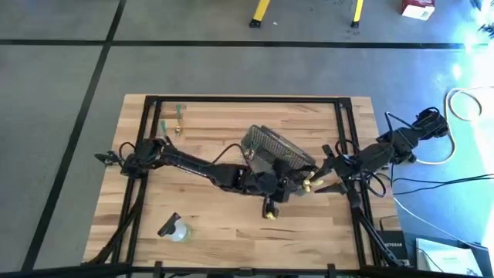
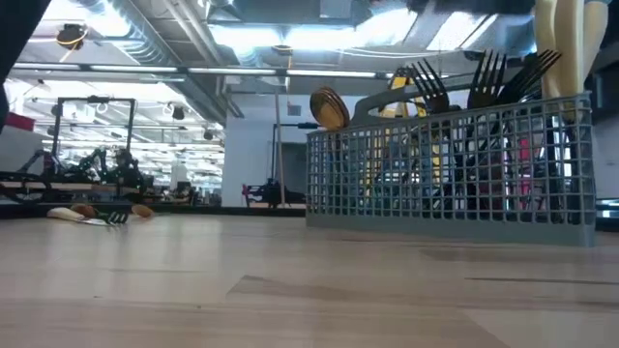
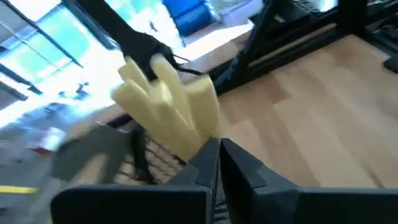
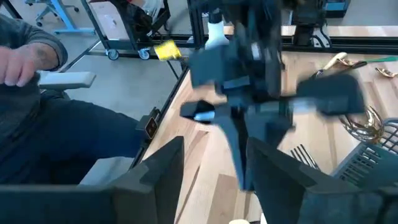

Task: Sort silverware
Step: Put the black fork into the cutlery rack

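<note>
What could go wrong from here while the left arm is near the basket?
The left gripper is shut on only the handle of the pale fork, so it might twist or slip out. The open right gripper faces the left arm at close range beside the basket, so the arms could collide.

I see a grey wire-mesh basket (image 2: 455,164) holding black forks (image 2: 484,72) and a gold spoon (image 2: 329,106); pale yellow handles (image 3: 171,102) in view, light wood table (image 1: 216,224), dark arms, green utensil (image 1: 179,110) far off.
</note>
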Robot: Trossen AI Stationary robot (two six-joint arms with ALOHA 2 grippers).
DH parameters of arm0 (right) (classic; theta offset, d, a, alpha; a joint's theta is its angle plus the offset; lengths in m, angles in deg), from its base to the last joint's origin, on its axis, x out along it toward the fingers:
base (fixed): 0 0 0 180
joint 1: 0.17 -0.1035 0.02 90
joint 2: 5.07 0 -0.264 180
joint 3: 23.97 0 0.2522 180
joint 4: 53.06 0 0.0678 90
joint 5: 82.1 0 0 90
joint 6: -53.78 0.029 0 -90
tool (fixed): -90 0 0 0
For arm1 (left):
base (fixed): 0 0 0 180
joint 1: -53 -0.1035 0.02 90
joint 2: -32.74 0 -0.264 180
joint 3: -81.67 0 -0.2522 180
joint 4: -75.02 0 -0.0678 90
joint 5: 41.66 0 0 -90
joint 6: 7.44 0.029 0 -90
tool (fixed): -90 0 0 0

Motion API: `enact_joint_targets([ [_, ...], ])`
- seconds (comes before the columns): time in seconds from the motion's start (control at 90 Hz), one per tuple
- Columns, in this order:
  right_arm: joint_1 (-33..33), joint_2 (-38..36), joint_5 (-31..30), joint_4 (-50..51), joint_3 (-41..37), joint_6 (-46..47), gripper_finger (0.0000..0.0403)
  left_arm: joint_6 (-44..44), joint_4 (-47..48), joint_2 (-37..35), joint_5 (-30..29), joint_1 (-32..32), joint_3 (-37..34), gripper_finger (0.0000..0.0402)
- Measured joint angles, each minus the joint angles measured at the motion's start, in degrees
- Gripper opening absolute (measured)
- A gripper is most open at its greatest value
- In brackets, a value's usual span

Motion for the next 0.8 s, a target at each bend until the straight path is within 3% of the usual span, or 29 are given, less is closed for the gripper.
enact_joint_targets([
  [0.111,0.0,0.0,0.0,-0.1,0.0,-0.7,0.0159,1.7,0.4,-3.4,-10.5,1.4,0.0,0.0],
  [0.211,0.0,0.0,0.0,-1.4,0.0,-3.4,0.0159,1.4,5.1,-7.2,-16.6,1.2,0.0,0.0],
  [0.422,0.0,0.4,0.0,-1.7,0.0,-4.5,0.0159,-11.0,33.3,-15.5,-24.9,-2.0,0.0,0.0],
  [0.611,0.0,1.6,0.0,-0.9,0.0,-4.6,0.0159,-24.2,62.3,-21.9,-25.8,-5.6,-0.1,0.0],
  [0.7,0.0,2.7,0.0,-0.9,0.0,-5.4,0.0159,-25.1,66.8,-25.4,-24.6,-7.2,-3.3,0.0],
  [0.8,0.0,4.2,-0.1,-1.1,0.0,-6.2,0.0159,-23.2,65.9,-30.9,-18.0,-9.6,-11.0,0.0],
])
